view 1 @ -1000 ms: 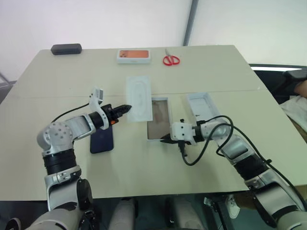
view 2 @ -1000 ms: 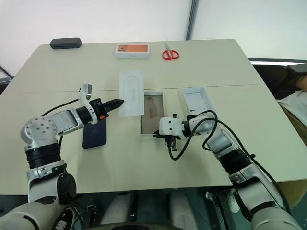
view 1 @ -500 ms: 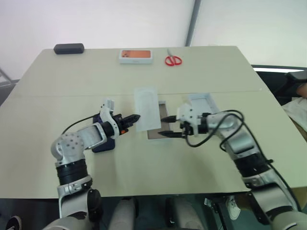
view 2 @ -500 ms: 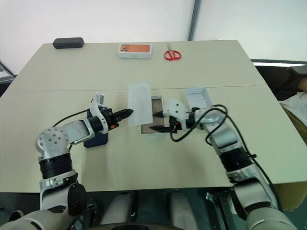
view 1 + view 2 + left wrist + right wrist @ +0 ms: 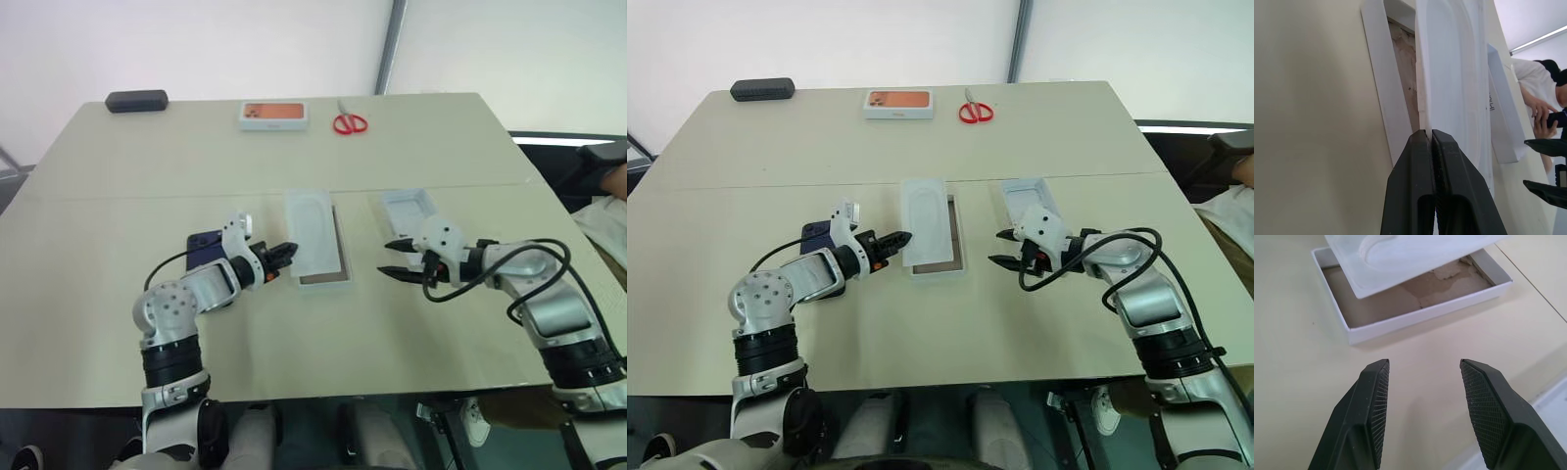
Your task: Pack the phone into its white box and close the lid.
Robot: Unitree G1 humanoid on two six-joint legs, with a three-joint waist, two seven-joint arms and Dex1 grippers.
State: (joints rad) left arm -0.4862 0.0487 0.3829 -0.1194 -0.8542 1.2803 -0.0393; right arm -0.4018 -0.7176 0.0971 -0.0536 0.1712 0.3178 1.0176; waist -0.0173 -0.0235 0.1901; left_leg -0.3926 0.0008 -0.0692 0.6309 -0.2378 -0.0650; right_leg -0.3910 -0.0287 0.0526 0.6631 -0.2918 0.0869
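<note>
The left gripper (image 5: 288, 249) is pressed together on the left edge of a flat white insert (image 5: 315, 233), pinching it and holding it tilted over the white box (image 5: 338, 278), which sits near the middle of the table (image 5: 118, 166); the insert covers most of the box, leaving a strip of its brownish floor showing. The right gripper (image 5: 398, 258) hovers just beside the box with its fingers (image 5: 1374, 401) spread and nothing between them. The phone (image 5: 204, 241) lies flat on the table under the left arm, near the box. The lid (image 5: 409, 209) rests inside-up on the box's other side, behind the right gripper. Along the far edge lie a black case (image 5: 136, 101), an orange-topped box (image 5: 274, 115) and red scissors (image 5: 349, 122).
</note>
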